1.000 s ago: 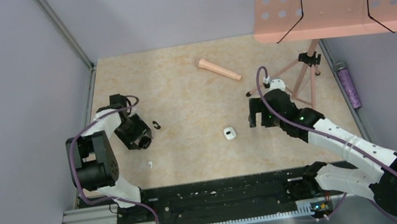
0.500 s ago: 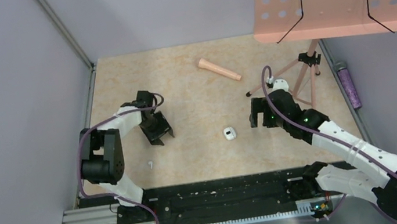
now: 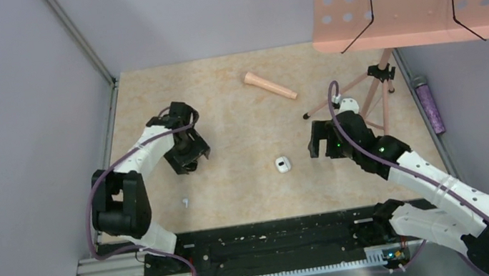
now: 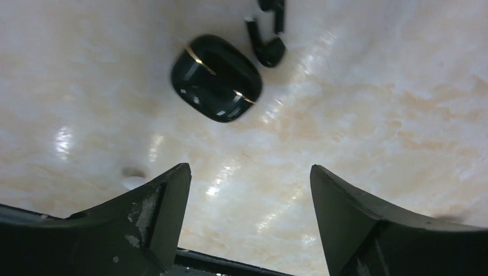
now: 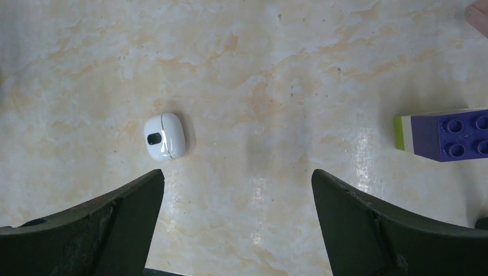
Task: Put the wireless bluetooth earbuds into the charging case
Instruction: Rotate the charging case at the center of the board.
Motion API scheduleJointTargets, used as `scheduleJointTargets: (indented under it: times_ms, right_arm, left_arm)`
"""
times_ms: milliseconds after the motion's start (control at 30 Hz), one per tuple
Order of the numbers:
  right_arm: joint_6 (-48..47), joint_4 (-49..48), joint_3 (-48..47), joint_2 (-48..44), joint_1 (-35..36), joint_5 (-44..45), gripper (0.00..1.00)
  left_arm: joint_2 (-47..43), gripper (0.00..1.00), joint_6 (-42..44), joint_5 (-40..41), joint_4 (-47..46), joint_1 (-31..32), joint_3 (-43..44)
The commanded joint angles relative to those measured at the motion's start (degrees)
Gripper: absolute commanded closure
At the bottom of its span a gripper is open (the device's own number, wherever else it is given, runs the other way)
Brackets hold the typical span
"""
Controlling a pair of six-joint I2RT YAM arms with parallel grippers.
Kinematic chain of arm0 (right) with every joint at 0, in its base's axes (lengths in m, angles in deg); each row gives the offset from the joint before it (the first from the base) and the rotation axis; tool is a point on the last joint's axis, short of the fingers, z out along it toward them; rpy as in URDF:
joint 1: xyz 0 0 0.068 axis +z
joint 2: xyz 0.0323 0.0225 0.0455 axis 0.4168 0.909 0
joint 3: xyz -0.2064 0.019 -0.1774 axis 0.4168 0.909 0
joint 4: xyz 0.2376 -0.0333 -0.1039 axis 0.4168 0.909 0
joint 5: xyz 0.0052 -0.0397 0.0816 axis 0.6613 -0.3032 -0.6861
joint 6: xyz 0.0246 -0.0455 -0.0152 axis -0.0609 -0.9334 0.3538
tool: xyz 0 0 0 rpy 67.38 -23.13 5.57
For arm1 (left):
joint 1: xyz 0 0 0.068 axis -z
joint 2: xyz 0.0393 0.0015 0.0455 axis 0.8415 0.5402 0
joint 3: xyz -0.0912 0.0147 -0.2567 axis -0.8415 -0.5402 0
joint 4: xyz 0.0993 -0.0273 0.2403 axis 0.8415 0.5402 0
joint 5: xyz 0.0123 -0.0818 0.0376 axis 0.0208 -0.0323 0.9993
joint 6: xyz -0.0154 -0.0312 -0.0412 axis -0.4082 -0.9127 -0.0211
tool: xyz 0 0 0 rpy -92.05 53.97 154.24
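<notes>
Tiny white earbud (image 3: 184,203), perhaps short-stemmed; left pincer (image 4: 248,168) and right pincer (image 5: 237,172) both spread apart, empty.

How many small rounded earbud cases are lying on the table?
2. A glossy black plastic case lies beneath the left gripper; a white plastic case lies ahead of the right gripper. More could be hidden.

Peach music stand (image 3: 399,28), peach tapered stick (image 3: 269,85), purple brick (image 5: 446,135), beige marbled table (image 3: 240,124).

Lab test cell — beige counter (image 3: 239,117) boxed in by plain grey panels (image 3: 11,142), black mounting rail (image 3: 271,244) along its near edge.
</notes>
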Motion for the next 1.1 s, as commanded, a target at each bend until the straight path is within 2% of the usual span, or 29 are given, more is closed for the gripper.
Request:
scheduleJointTargets:
  times_ms: [0,167,367,667,1067]
  right_arm:
    - [0.9,0.0,-3.7,-0.3,-0.9,-1.1,0.02]
    - [1.0,0.1,-3.9,-1.0,-0.8,-1.2,0.02]
    - [1.5,0.5,-3.8,-1.3,-0.8,-1.7,0.03]
    - [2.1,0.5,-3.9,-1.4,-0.8,-2.3,0.03]
    - [2.8,0.7,-3.5,-1.5,-0.8,-3.1,0.03]
  left_arm:
    - [-3.1,0.23,-7.4,10.1,5.8,-2.4,1.8]
    - [-2.3,0.31,-13.4,11.4,5.6,-5.7,1.0]
    - [-3.9,0.37,-19.1,9.2,-1.5,-6.8,-1.5]
    - [1.5,0.38,-22.9,6.3,-5.6,-6.8,-0.6]
    - [2.8,0.41,-27.4,10.0,-4.0,-6.8,-1.8]
